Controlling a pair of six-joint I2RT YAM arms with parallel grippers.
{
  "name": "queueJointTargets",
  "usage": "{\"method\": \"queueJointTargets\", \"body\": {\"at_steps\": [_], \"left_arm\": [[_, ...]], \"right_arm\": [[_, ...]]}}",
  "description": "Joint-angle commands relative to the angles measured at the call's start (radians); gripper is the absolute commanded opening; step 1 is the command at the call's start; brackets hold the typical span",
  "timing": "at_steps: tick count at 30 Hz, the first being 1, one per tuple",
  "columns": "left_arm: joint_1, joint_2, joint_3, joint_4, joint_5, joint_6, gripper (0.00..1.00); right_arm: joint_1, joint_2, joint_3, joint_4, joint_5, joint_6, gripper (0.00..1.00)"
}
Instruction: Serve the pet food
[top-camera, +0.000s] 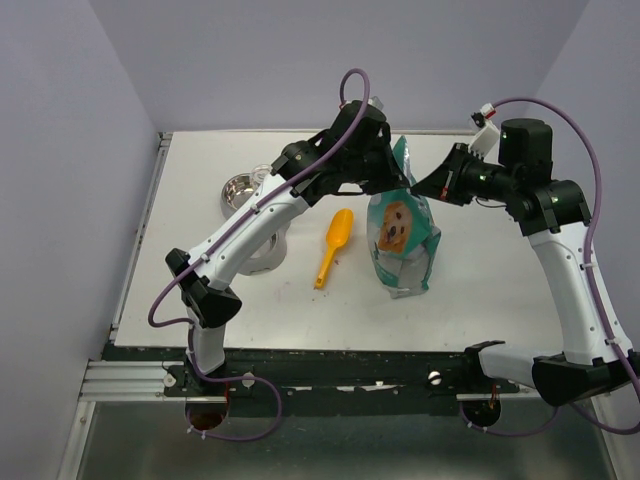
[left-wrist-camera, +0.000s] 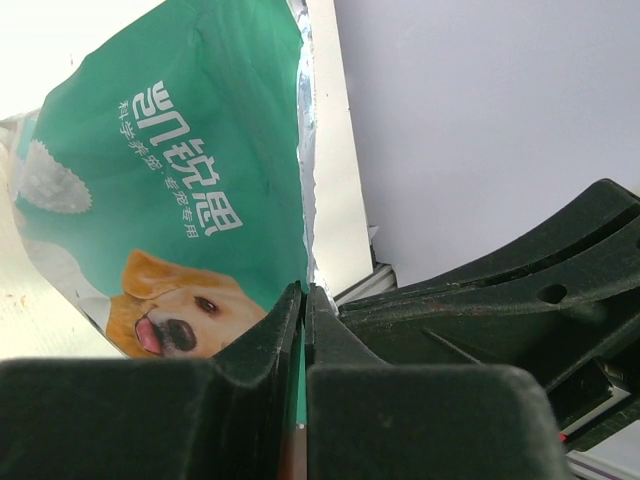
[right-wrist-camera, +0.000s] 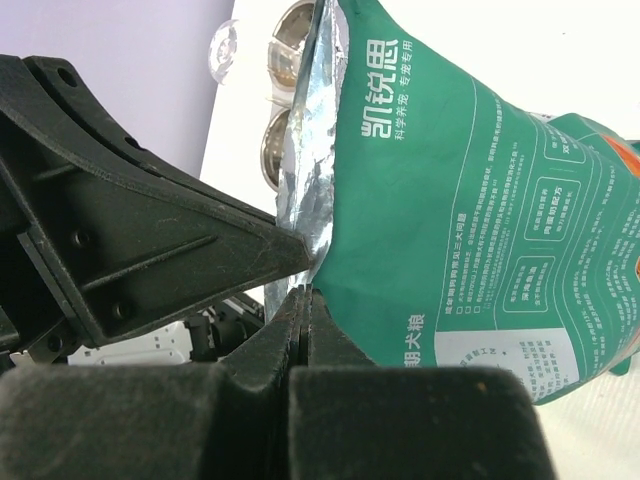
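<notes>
The left gripper (left-wrist-camera: 303, 300) is pressed shut on the top edge of the teal bag (top-camera: 403, 240), a sliver of film pinched between its jaws. The right gripper (right-wrist-camera: 303, 300) is also closed, on what looks like the foil-lined edge of the opposite side. No pet food shows in any view. It is presumably inside the bag, which stands upright near the middle of the table. The step in hand looks like opening the bag's mouth. To do it well, each pinch should hold a single wall of the top. The two arms should draw apart evenly and level, so the bag neither tips nor lifts. A slow pull would keep the thin film from slipping out. Off to the left, a steel bowl (top-camera: 238, 192) sits at the far side and a second bowl (top-camera: 268, 258) lies partly under the left arm. The orange scoop (top-camera: 333, 247) lies between the bowls and the bag. The left forearm crosses over the bowls, so a wide sweep risks knocking them. The scoop lies close enough to be nudged if the bag slides.
</notes>
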Motion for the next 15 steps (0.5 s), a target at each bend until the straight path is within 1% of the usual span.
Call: {"method": "queueJointTargets", "body": {"at_steps": [1, 2, 3, 5, 8, 10, 15], "left_arm": [[-0.007, -0.03, -0.043, 0.026, 0.005, 0.016, 0.01], [-0.007, -0.037, -0.054, 0.063, 0.027, 0.02, 0.02], [-0.007, -0.038, -0.057, 0.083, 0.038, 0.018, 0.06], [-0.007, -0.04, -0.061, 0.12, 0.059, 0.016, 0.1], [-0.007, -0.038, -0.046, 0.118, 0.061, 0.016, 0.16], [-0.005, -0.038, -0.051, 0.112, 0.059, 0.014, 0.18], [-0.004, -0.046, -0.058, 0.111, 0.064, 0.024, 0.24]], "right_arm": [[0.004, -0.003, 0.004, -0.048, 0.006, -0.038, 0.0], [0.004, -0.003, 0.003, -0.042, -0.003, -0.041, 0.01], [0.004, -0.003, 0.001, -0.039, -0.018, -0.038, 0.03], [0.004, -0.009, -0.015, -0.015, -0.055, -0.02, 0.11], [0.003, -0.02, -0.04, 0.03, -0.09, 0.009, 0.17], [0.004, -0.016, -0.049, 0.047, -0.104, 0.014, 0.19], [0.004, -0.015, -0.075, 0.091, -0.141, 0.035, 0.2]]}}
